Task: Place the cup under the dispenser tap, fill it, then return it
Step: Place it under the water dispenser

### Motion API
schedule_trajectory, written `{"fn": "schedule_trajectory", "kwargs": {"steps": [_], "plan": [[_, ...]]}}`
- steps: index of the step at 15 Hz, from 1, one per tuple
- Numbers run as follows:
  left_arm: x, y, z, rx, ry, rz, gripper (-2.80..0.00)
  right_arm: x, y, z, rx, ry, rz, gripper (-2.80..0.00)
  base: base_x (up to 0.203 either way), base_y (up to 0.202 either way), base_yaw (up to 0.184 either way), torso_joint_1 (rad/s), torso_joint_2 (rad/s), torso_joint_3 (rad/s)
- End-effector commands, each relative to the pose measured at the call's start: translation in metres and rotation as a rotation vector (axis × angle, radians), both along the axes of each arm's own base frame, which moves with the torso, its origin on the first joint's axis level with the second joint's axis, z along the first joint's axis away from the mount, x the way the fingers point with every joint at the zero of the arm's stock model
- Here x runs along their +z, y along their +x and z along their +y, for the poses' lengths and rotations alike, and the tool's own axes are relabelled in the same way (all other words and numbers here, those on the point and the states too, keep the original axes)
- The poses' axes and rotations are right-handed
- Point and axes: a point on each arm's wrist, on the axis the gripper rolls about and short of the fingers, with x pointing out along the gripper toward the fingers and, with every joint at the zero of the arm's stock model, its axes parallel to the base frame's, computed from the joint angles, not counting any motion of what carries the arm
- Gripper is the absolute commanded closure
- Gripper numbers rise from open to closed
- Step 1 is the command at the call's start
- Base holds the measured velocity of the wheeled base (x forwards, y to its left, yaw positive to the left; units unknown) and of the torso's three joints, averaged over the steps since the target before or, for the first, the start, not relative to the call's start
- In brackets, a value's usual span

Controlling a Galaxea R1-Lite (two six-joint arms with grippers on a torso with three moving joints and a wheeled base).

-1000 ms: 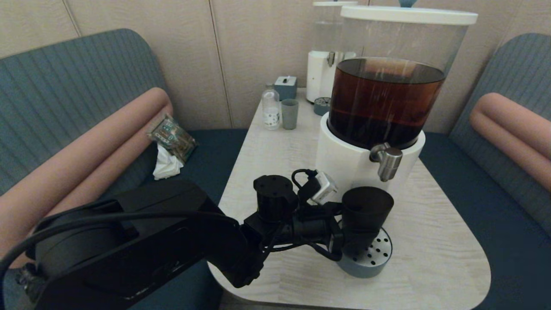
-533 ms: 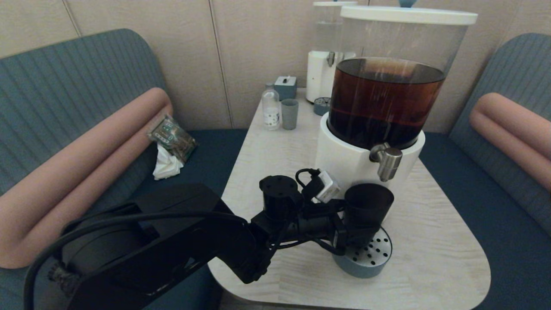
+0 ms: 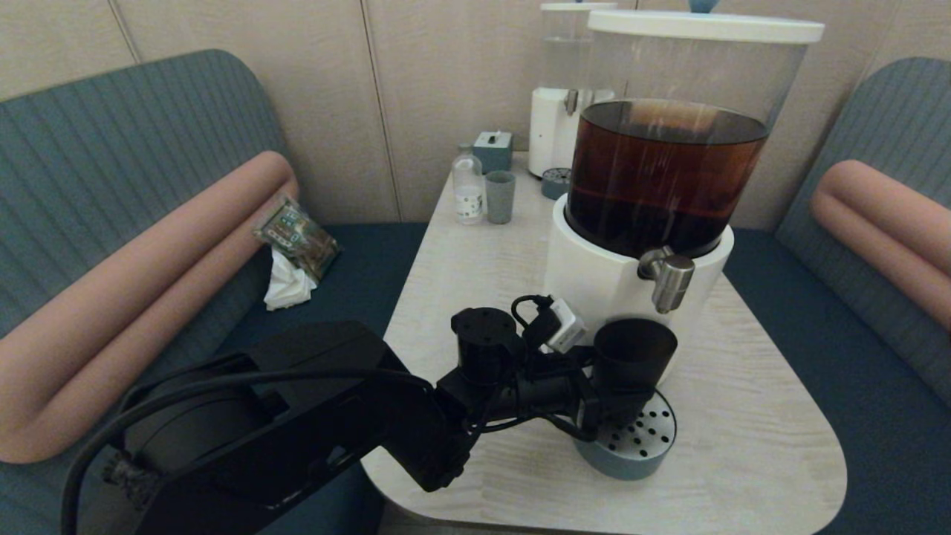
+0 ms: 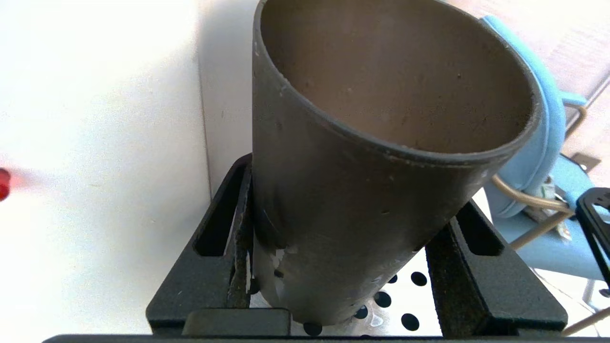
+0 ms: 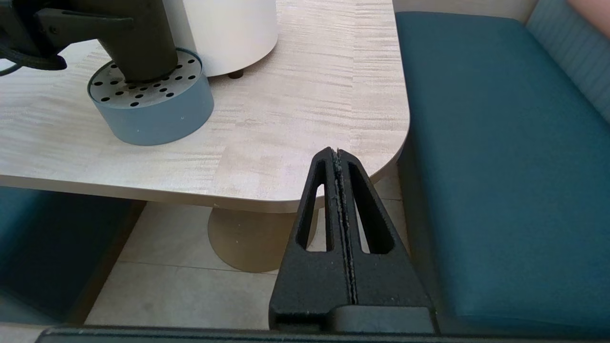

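My left gripper (image 3: 603,397) clamps the cup (image 3: 633,357) on the drip tray (image 3: 645,452) near the tabletop's (image 3: 743,431) front edge. It stands slightly short of the dispenser tap (image 3: 669,279), but I judge placing all but finished; next, release it there. My right gripper (image 5: 339,157) idles closed beyond the tabletop's corner.

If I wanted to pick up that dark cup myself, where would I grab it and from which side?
Best around its lower wall, coming in level from the robot's left, as the left gripper does now. The cup has no handle and narrows toward its base, so two fingers can span it there. The dispenser tap hangs just above, and the white dispenser base blocks the back.
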Motion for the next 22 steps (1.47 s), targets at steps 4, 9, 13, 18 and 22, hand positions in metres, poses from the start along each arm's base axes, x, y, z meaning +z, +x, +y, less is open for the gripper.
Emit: {"fn": "schedule_trajectory", "kwargs": {"steps": [4, 9, 13, 18, 22], "plan": [[-0.002, -0.005, 0.001, -0.006, -0.003, -0.014, 0.0, 0.0, 0.0, 0.0, 0.001, 0.0, 0.002, 0.0, 0.0, 0.0, 0.0, 0.0, 0.0, 0.0], [-0.001, -0.009, 0.003, -0.007, 0.002, -0.023, 0.0, 0.0, 0.0, 0.0, 0.001, 0.0, 0.002, 0.0, 0.0, 0.0, 0.0, 0.0, 0.0, 0.0], [0.0, -0.009, 0.003, -0.011, 0.0, -0.025, -2.8, 0.0, 0.0, 0.0, 0.001, 0.0, 0.002, 0.0, 0.0, 0.0, 0.0, 0.0, 0.0, 0.0], [0.001, -0.013, 0.0, -0.025, -0.018, -0.044, -2.8, 0.0, 0.0, 0.0, 0.001, 0.0, 0.002, 0.0, 0.0, 0.0, 0.0, 0.0, 0.0, 0.0], [0.001, -0.013, 0.0, -0.022, -0.017, -0.043, -2.8, 0.0, 0.0, 0.0, 0.001, 0.0, 0.002, 0.0, 0.0, 0.0, 0.0, 0.0, 0.0, 0.0]]}}
